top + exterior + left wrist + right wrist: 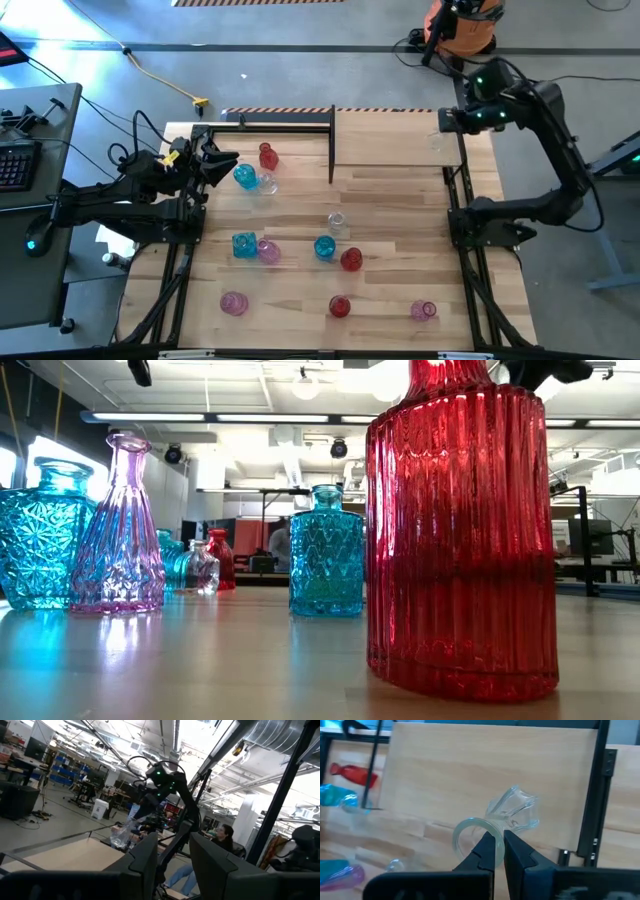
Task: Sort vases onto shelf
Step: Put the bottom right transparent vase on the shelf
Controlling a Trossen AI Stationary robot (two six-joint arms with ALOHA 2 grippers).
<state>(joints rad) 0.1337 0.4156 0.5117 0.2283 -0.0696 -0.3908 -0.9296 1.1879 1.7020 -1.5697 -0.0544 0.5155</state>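
Observation:
My right gripper [440,122] is shut on a clear glass vase [512,812] over the right part of the shelf [395,140], a pale wood board edged by black bars. The vase also shows in the left wrist view [121,834], below the right gripper. My left gripper [228,162] is open and empty, raised at the table's left side beside a red vase [268,155], a turquoise vase [244,177] and a clear vase [267,183]. Several more pink, red, turquoise and clear vases stand upright on the tabletop. My right gripper pinches the clear vase's round mouth rim [496,834] between its two fingers; one finger [487,851] seems to sit inside the mouth, the other outside. The fingers come from above, slanting down. The vase hangs tilted below them over the shelf board; whether its base touches the board I cannot tell.
On the tabletop stand a clear vase [337,220], turquoise [244,245], pink [268,252], turquoise [324,247] and red [351,260] vases, and near the front edge pink [233,303], red [340,306] and pink [424,311] ones. A black bar [332,145] bounds the shelf's left side.

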